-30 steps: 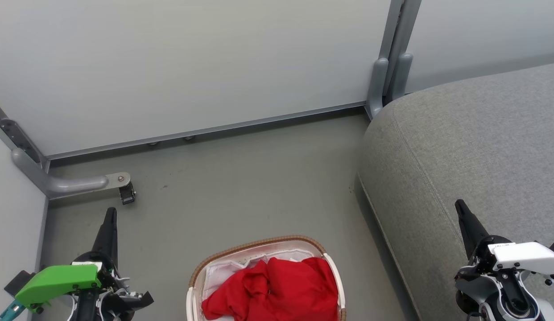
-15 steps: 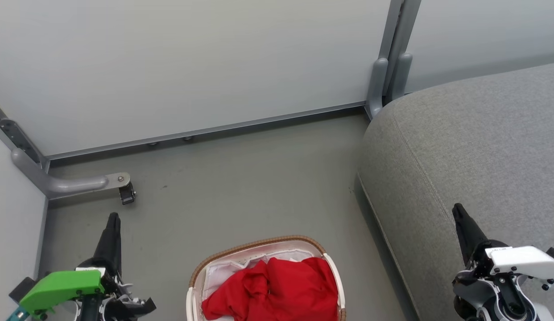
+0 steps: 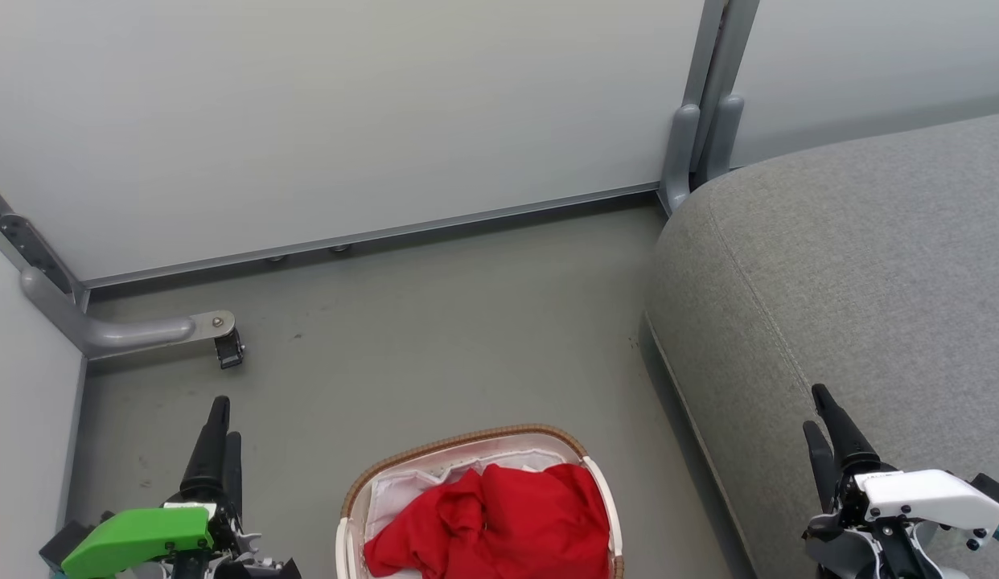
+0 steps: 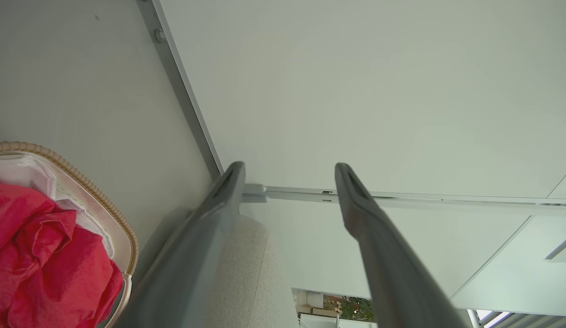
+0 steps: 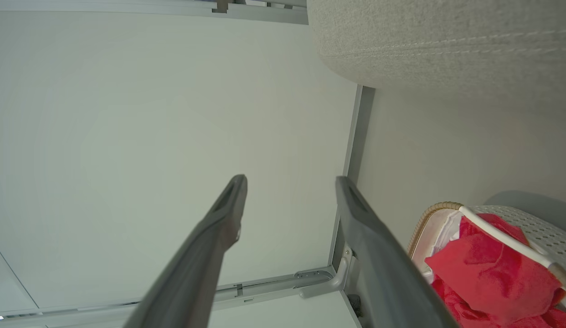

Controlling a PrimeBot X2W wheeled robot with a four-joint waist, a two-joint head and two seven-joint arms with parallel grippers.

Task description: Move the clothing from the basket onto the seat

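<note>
The clothing (image 3: 499, 515), a heap of bright red fabric, lies in the basket (image 3: 467, 438), a cream oval with a brown woven rim and white liner, at the bottom middle of the head view. The seat (image 3: 853, 265), a big light grey cushion, fills the right side. My left gripper (image 3: 226, 418) stands open over the floor left of the basket, holding nothing. Over the seat's front edge, right of the basket, my right gripper (image 3: 813, 406) is open and empty. The left wrist view shows my left gripper (image 4: 290, 166) with the clothing (image 4: 32, 255) at lower left. The right wrist view shows my right gripper (image 5: 290, 179) and the clothing (image 5: 483, 273).
Pale partition walls (image 3: 347, 121) close off the back and left. A grey foot with a black caster (image 3: 226, 350) sticks out onto the floor at the left. A grey post (image 3: 700, 137) stands at the seat's far corner. Bare grey floor (image 3: 435, 338) lies beyond the basket.
Both grippers have gone from shut to open. Each has slid lower in the head view, the left one also a little to the right. Basket and clothing have not moved.
</note>
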